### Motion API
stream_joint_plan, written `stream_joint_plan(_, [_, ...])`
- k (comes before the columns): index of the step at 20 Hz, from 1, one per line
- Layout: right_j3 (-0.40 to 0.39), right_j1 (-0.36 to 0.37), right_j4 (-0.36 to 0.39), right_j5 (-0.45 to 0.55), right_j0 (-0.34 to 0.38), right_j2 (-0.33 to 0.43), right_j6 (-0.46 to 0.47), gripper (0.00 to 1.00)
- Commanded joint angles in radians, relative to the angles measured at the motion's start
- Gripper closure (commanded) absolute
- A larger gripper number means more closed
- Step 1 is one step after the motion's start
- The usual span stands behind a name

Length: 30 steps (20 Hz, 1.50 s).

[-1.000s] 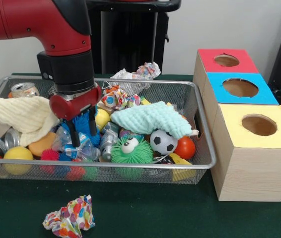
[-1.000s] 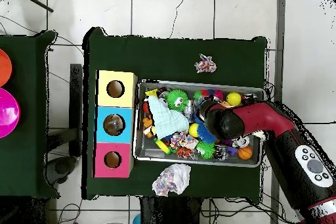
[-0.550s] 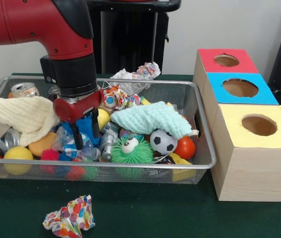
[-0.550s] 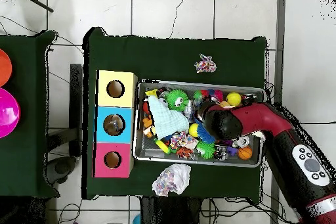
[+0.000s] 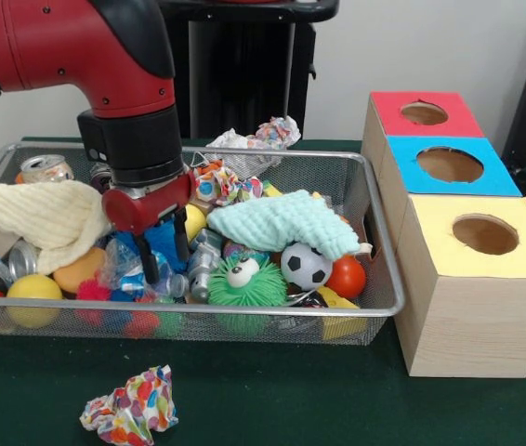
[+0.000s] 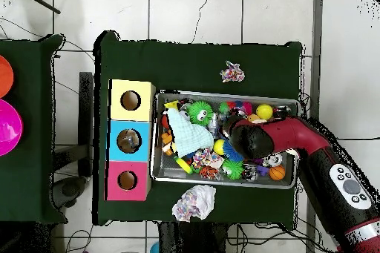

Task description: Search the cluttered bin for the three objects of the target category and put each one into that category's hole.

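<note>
My gripper (image 5: 164, 255) hangs low inside the wire mesh bin (image 5: 272, 311), left of its middle. Its two dark fingers (image 5: 146, 264) stand open, one on each side of a crumpled clear plastic bottle (image 5: 124, 269), with a blue spiky ball just behind them. To the right stand three wooden boxes with round holes, topped red (image 5: 423, 113), blue (image 5: 450, 165) and yellow (image 5: 484, 234). In the overhead view the red arm (image 6: 297, 135) covers the gripper over the bin's (image 6: 223, 93) right half.
The bin holds a yellow cloth (image 5: 40, 218), a mint cloth (image 5: 282, 223), a soccer ball (image 5: 305, 266), a green fuzzy toy (image 5: 244, 279), a red ball (image 5: 347, 276), cans (image 5: 45, 168) and crumpled colourful paper (image 5: 216, 181). More paper wads lie before (image 5: 131, 409) and behind (image 5: 254, 139) the bin.
In the front view the gripper has slid slightly right and a little lower around the clear plastic bottle. Its fingers keep the same spread.
</note>
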State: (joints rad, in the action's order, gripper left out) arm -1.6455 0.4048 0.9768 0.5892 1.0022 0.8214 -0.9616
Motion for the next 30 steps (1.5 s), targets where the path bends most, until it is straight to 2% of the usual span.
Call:
stream_joint_plan(1, [0.014, -0.055, 0.050, -0.009, 0.018, 0.001, 0.238, 0.00])
stream_joint_plan(11, [0.024, -0.060, 0.031, 0.008, 0.037, 0.020, 0.256, 0.00])
stream_joint_plan(17, [0.029, -0.060, 0.030, 0.023, 0.056, 0.033, 0.298, 0.00])
stream_joint_plan(30, [0.039, -0.067, 0.036, 0.021, 0.054, 0.029, 0.280, 0.00])
